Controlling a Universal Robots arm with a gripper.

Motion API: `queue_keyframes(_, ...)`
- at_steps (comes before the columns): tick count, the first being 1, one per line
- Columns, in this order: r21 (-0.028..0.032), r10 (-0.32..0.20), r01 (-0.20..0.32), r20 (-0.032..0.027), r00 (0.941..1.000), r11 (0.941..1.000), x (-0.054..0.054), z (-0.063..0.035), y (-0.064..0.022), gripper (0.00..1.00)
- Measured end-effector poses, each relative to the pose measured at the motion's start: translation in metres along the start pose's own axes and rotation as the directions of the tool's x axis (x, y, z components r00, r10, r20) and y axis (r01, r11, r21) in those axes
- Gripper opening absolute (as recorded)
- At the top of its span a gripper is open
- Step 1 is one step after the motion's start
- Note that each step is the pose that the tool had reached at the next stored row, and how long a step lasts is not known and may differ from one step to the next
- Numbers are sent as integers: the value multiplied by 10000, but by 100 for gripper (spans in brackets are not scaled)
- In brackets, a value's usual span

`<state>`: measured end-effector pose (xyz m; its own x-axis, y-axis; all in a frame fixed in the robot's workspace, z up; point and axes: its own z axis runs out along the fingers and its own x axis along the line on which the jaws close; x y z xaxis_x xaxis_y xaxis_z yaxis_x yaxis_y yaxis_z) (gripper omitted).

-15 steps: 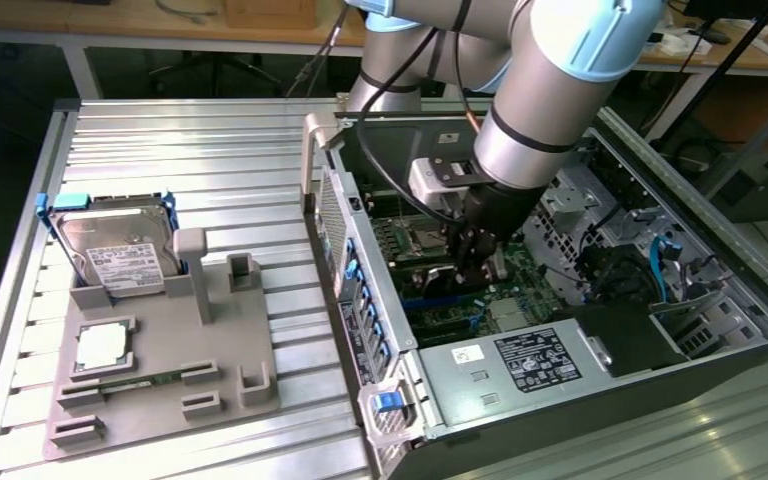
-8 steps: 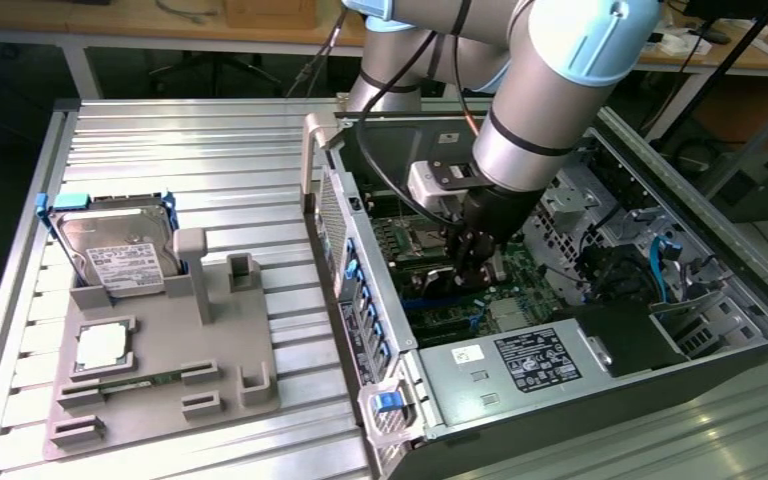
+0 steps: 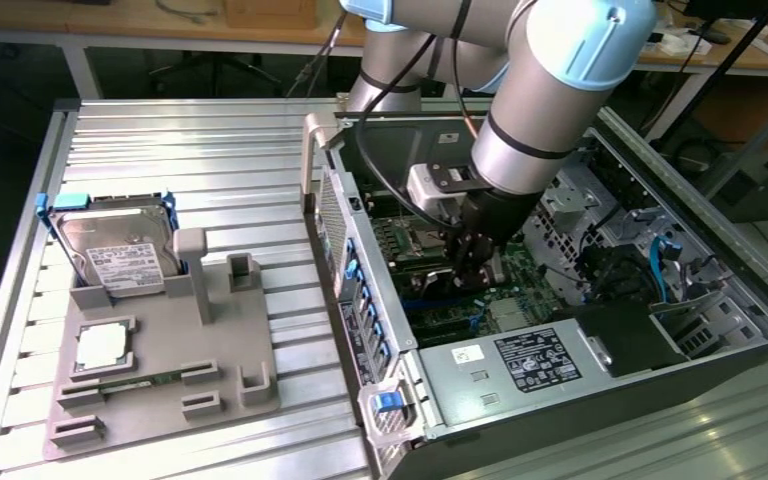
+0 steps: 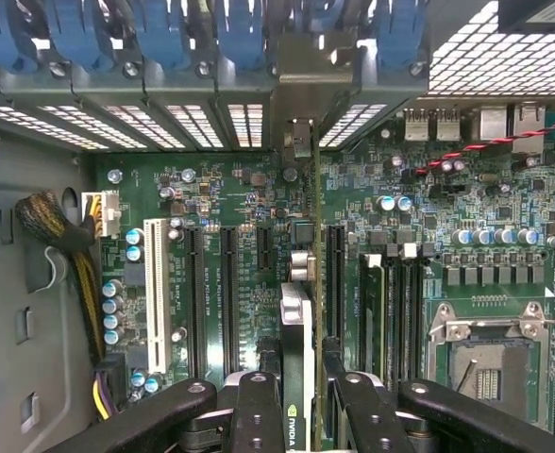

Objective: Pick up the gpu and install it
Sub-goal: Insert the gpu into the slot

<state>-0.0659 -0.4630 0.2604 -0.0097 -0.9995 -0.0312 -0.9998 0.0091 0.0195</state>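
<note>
My gripper [image 3: 471, 262] reaches down inside the open computer case [image 3: 357, 215], just above the green motherboard [image 4: 259, 193]. In the wrist view the gripper [image 4: 301, 415] is opening around the gpu [image 4: 296, 330], a thin black card seen edge-on between the two black fingers [image 4: 257, 415]. The card stands upright over the row of black expansion slots [image 4: 228, 283]. It lines up between the short slot and the long slot beside it. Its far end points toward the slotted rear panel [image 4: 296, 132]. Whether its edge touches a slot I cannot tell.
A grey fixture [image 3: 224, 340] at the exterior view's left holds a silver hard drive [image 3: 117, 250], a square chip [image 3: 101, 345] and a green memory stick [image 3: 144, 378]. Inside the case are the power supply [image 3: 531, 360], an empty processor socket [image 4: 490, 363], a white slot [image 4: 155, 293] and cables [image 4: 60, 226].
</note>
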Motion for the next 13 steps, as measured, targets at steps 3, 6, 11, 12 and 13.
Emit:
queue_keyframes(3,-1,0,0,-1,10000,10000,0,10,0,27)
queue_keyframes(6,0,0,0,0,10000,10000,1,23,0,27)
queue_keyframes(11,-1,0,0,-2,10000,10000,1,41,-1,27)
queue_keyframes(12,0,0,0,-1,10000,10000,1,45,-1,27)
queue_keyframes(13,0,0,0,-1,10000,10000,2,49,-1,27)
